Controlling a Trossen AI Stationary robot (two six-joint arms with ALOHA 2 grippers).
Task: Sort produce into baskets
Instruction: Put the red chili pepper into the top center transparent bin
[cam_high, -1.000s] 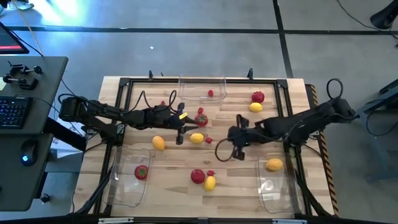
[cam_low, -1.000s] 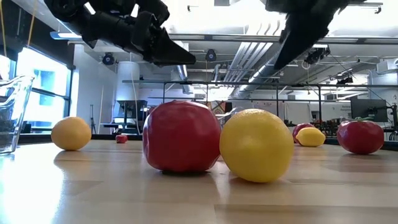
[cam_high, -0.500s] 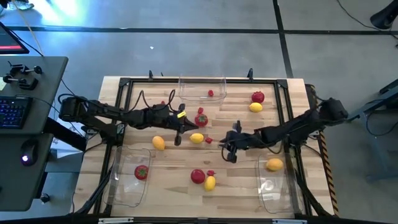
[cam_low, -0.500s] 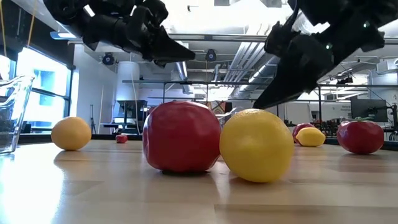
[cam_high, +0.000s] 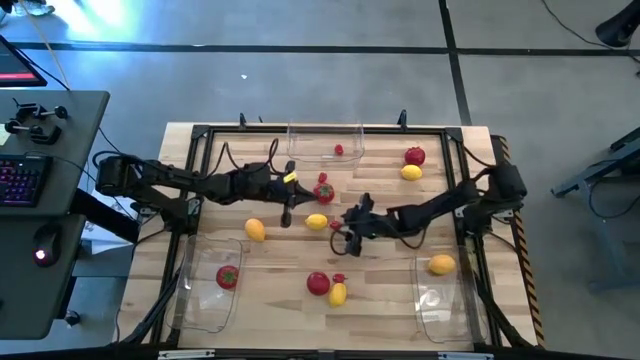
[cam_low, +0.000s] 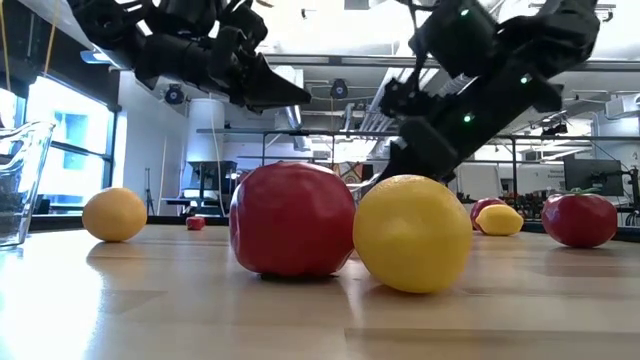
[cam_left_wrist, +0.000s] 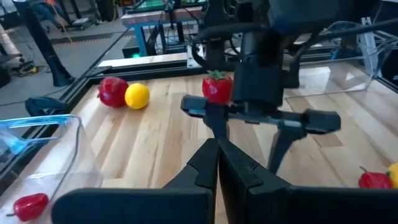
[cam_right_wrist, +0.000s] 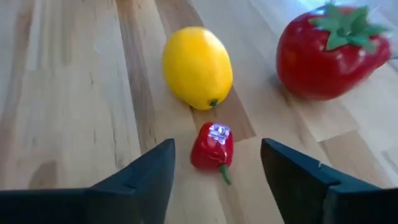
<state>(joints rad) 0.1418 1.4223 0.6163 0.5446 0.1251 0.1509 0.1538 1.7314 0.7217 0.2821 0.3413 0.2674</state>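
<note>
Light wooden plank desk (cam_high: 380, 290) edged by a black metal frame (cam_high: 200, 135), standing on a grey concrete floor (cam_high: 300, 80) crossed by dark seam lines. Grey side table (cam_high: 70, 130) beside it, carrying a keyboard (cam_high: 22, 180) and a mouse (cam_high: 40, 255). Low view: bright window (cam_low: 60, 140), white ceiling with exposed pipes (cam_low: 370, 100), black shelving (cam_low: 480, 150) behind.

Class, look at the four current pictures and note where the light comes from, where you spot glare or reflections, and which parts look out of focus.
Low view: bright ceiling and window backlight the arms into silhouettes; the big tomato and lemon look soft. Right wrist view: a white glint sits on the small red pepper; the fingers blur. High view: bluish glare on the floor at the top left. Left wrist view: the fingers blur.
</note>
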